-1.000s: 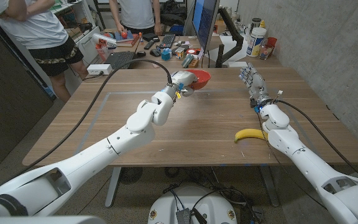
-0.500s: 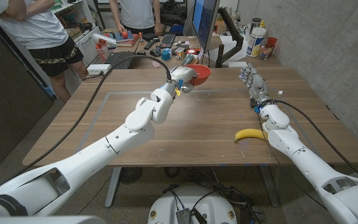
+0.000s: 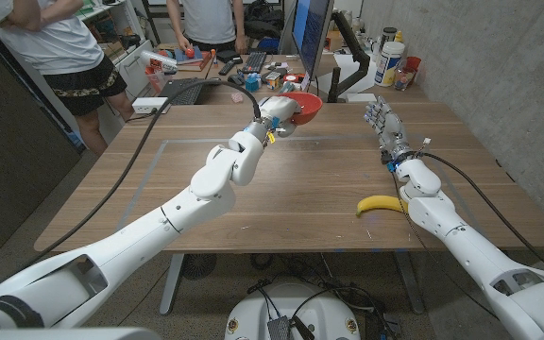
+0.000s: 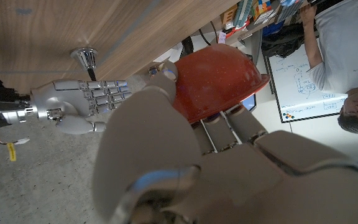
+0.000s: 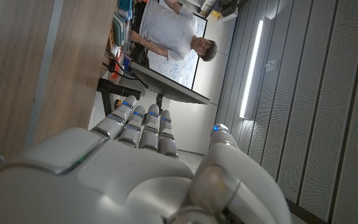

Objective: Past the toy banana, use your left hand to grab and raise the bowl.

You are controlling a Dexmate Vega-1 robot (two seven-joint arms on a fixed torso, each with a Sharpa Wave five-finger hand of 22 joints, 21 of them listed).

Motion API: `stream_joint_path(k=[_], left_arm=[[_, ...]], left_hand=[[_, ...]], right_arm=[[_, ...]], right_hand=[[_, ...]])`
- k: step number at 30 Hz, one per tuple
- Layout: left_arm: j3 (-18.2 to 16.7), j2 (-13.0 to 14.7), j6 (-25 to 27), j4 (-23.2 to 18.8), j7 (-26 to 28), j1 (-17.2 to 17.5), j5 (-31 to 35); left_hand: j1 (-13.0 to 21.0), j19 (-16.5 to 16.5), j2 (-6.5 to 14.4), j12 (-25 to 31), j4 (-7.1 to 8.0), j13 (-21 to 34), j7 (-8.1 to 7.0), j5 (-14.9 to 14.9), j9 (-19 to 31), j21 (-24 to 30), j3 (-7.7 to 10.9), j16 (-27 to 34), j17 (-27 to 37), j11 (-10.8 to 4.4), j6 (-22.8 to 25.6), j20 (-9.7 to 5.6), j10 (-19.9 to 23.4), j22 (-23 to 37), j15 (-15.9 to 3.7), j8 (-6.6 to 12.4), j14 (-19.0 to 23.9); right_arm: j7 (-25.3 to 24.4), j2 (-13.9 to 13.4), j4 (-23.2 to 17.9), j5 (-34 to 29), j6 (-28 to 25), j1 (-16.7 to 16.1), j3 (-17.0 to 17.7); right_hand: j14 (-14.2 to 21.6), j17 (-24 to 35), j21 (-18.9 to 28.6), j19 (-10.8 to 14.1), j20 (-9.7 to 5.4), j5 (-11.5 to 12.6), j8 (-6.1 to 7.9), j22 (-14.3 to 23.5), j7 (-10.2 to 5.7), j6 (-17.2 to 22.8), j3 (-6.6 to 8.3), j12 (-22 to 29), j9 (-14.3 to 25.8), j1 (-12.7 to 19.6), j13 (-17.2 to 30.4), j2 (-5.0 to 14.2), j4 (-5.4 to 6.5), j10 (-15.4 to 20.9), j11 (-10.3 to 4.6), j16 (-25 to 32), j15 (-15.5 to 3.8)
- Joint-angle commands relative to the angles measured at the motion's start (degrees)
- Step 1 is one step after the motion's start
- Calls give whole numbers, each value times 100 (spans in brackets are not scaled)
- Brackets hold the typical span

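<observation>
My left hand (image 3: pixel 277 111) grips the red bowl (image 3: pixel 302 106) and holds it in the air above the far middle of the wooden table (image 3: pixel 159 189). In the left wrist view the bowl (image 4: pixel 219 84) sits tilted in my left hand (image 4: pixel 185 155), with fingers over its rim and the thumb under it. The yellow toy banana (image 3: pixel 379 204) lies near the table's front right, beside my right forearm. My right hand (image 3: pixel 382 121) is held up at the right with its fingers straight and together, holding nothing; it also appears in the left wrist view, right hand (image 4: pixel 82 102).
People (image 3: pixel 55 42) stand behind the table at the far left. Beyond the table's far edge a cluttered desk carries a keyboard (image 3: pixel 179 91), a monitor (image 3: pixel 312 33) and bottles (image 3: pixel 390 61). A black cable (image 3: pixel 149 142) runs across the table's left part to my left arm.
My left hand has raised the bowl higher and slightly farther from me. The right hand and the banana stay where they were.
</observation>
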Motion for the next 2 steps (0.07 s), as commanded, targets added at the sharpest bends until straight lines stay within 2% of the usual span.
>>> stream_joint_path(k=[1,2], left_arm=[[-33,-55,73,-74,-53,46,115],[-35,-55,81,-81,-78,44,120]], left_hand=[[-28,-19,49,-19,86,19,41,39,15,-1,70,-28,16,-10,89,-130,43,8,-400,40,-10],[-29,-17,48,-21,86,22,42,39,15,-1,70,-30,16,-13,95,-130,45,8,-403,43,-10]], right_arm=[[34,-41,-34,5,-38,-5,0],[39,-44,-33,6,-47,-1,-2]], right_hand=[[58,17,3,50,-13,33,28,25,-16,39,-18,21,26,-63,13,-7,23,59,0,4,21],[56,17,3,51,-13,33,28,25,-16,40,-18,21,26,-63,13,-7,23,59,0,3,25]])
